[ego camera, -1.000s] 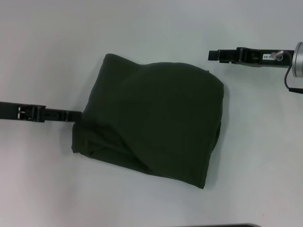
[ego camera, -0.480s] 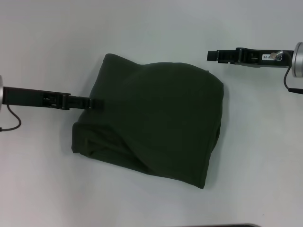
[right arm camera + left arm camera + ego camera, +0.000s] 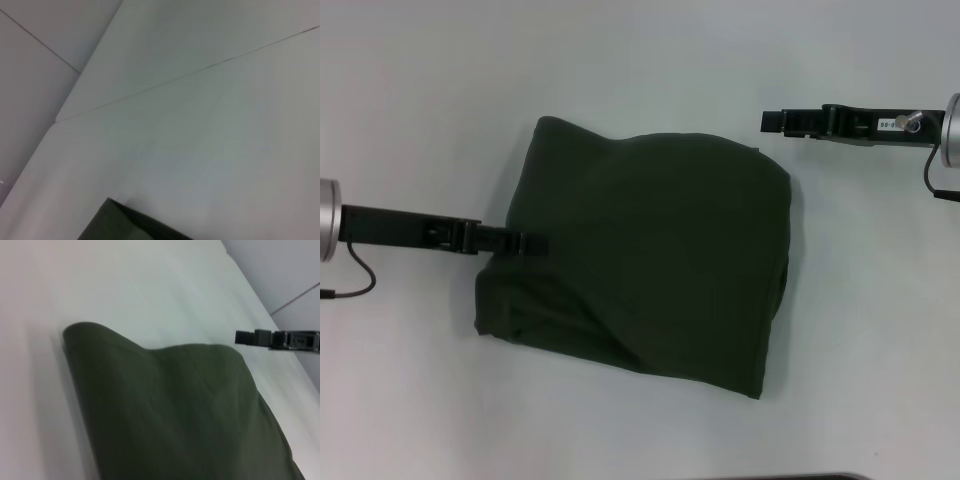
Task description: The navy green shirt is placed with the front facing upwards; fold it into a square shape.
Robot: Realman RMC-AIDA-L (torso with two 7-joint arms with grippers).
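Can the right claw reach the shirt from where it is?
Probably yes. The right claw hangs over bare table just off the folded shirt, near its far right corner, and nothing lies between them. The left claw is already over the shirt's other side.

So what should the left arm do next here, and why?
Probably press and smooth the left side flat. The navy green shirt is already a rough folded block, but its near-left corner is rumpled, and the left gripper lies over that edge. The right gripper sits apart.
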